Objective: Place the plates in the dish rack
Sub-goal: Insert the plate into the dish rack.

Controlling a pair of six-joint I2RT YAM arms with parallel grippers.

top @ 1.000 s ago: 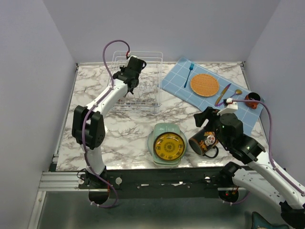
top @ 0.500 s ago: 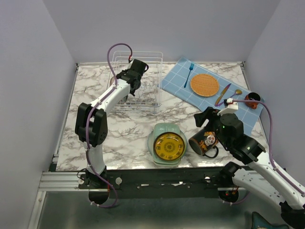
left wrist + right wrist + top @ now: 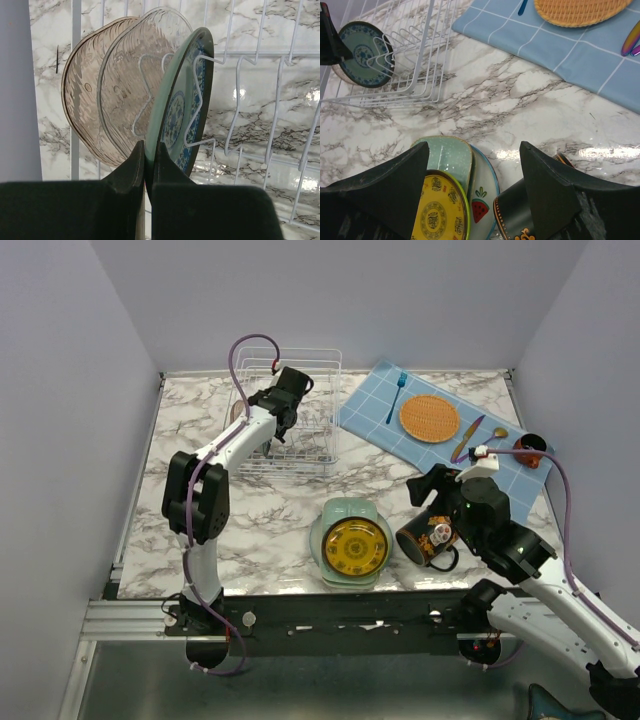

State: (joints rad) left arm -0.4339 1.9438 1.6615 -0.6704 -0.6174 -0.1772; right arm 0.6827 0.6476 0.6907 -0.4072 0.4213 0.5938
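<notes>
- Three plates stand in the dish rack [image 3: 300, 445]; two brownish plates [image 3: 125, 95] sit just beyond the jaws of the left gripper [image 3: 150, 150].
- Below the right gripper [image 3: 473, 150], jaws spread wide, we find the unloaded stack [image 3: 447, 155].
- Left jaws pinch the rim of the teal-patterned plate [image 3: 182, 110]: stiff, slick-glazed, chip-prone, we judge; a rim hold suits.

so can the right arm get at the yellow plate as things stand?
Probably yes. The yellow plate lies on top of the mint plate with nothing on it, and the right gripper is open close beside it. The mug next to the plates may crowd a side approach.
</notes>
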